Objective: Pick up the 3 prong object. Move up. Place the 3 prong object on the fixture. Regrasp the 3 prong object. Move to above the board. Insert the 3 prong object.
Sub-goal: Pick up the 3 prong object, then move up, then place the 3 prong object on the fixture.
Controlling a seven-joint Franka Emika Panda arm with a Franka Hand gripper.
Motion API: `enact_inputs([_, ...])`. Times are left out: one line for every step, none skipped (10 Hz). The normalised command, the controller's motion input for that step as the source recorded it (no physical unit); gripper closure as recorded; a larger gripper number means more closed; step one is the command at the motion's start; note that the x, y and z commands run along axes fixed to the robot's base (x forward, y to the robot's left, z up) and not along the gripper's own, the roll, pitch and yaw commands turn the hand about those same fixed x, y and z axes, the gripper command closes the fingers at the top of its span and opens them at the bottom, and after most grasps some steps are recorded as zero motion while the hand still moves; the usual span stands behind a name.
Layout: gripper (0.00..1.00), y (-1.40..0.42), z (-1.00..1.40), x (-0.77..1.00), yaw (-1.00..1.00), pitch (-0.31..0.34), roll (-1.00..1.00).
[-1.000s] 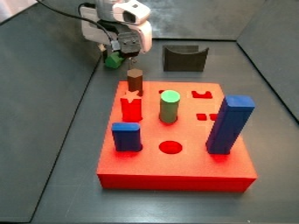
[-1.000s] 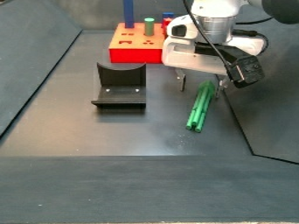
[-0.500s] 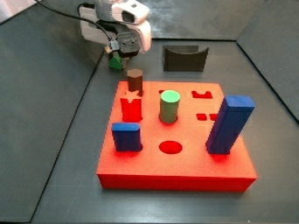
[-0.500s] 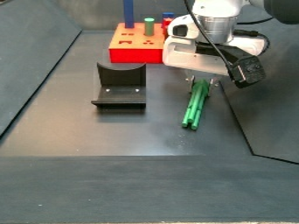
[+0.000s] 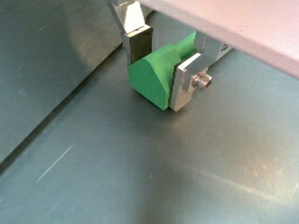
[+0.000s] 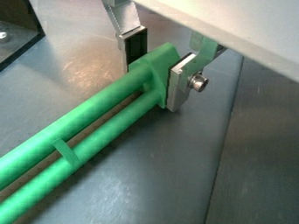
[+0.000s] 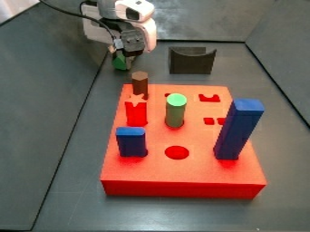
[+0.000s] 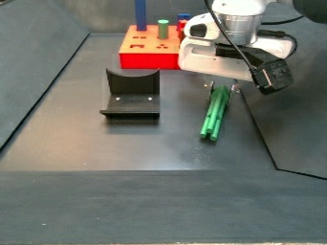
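Note:
The 3 prong object [image 8: 213, 115] is a long slim green peg lying flat on the dark floor, right of the fixture [image 8: 130, 94]. My gripper [image 8: 216, 88] stands over its far end with both fingers pressed against its sides. Both wrist views show the lobed green peg [image 5: 149, 74] [image 6: 82, 131] filling the gap between the silver fingers of the gripper [image 5: 162, 74] [image 6: 156, 74]. In a side view the gripper [image 7: 121, 60] hides most of the peg [image 7: 120, 64]. The red board [image 7: 182, 163] lies nearer the camera there, and the fixture [image 7: 191, 60] sits behind it.
On the board stand a tall blue peg [image 7: 238, 129], a short blue peg [image 7: 130, 141], a round green cylinder [image 7: 176, 111], a red peg [image 7: 137, 112] and a brown peg [image 7: 140, 84]. Grey walls [image 8: 38, 86] enclose the floor.
The gripper rose slightly over the peg's far end and its fingers closed on the sides. The peg shifted slightly and still lies on the floor.

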Motion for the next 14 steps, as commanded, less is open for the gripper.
enact_inputs([1.0, 0.0, 0.0, 0.0, 0.0, 0.0, 0.0])
enact_inputs([1.0, 0.0, 0.0, 0.0, 0.0, 0.0, 0.0])
enact_inputs([1.0, 0.0, 0.0, 0.0, 0.0, 0.0, 0.0])
enact_inputs([1.0, 0.0, 0.83, 0.0, 0.0, 0.0, 0.0])
enact_inputs([1.0, 0.08, 0.78, 0.04, 0.0, 0.015, 0.01])
enact_inputs([1.0, 0.06, 0.67, 0.02, -0.01, 0.044, 0.02])
enact_inputs([1.0, 0.04, 0.51, 0.0, -0.02, 0.059, 0.03])
enact_inputs([1.0, 0.03, 0.42, 0.0, -0.03, 0.054, 0.03])
enact_inputs([1.0, 0.03, 0.23, -0.02, -0.03, 0.045, 0.05])
enact_inputs([1.0, 0.0, 1.0, 0.0, 0.0, 0.0, 0.0])
enact_inputs([1.0, 0.0, 1.0, 0.01, 0.0, -0.006, 0.01])
enact_inputs([1.0, 0.0, 1.0, -0.01, 0.0, 0.019, 0.01])
enact_inputs([1.0, 0.01, 1.0, -0.01, 0.0, 0.029, 0.02])
enact_inputs([1.0, 0.01, 1.0, -0.02, -0.01, 0.031, 0.04])
